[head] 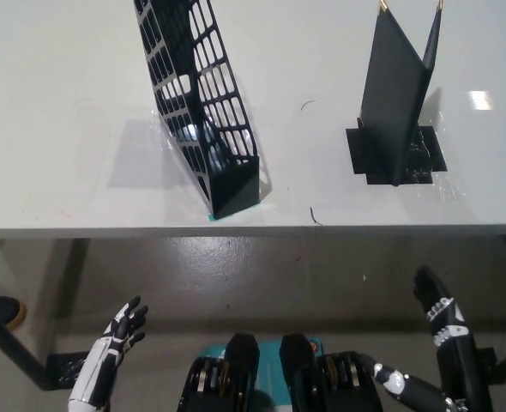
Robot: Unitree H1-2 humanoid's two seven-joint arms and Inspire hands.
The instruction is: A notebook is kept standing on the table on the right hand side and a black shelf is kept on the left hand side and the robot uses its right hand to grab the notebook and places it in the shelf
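Note:
A black notebook stands upright and slightly splayed on the white table, right of centre, on a patch of black tape. The black lattice shelf stands tilted left of centre, its open side facing right. My black right hand hangs below the table's front edge at the lower right, well short of the notebook, fingers apart and holding nothing. My white left hand rests low at the lower left, also open and empty.
The table's front edge runs across the middle of the picture, with grey floor below it. A dark shoe and a black frame leg show at the far left.

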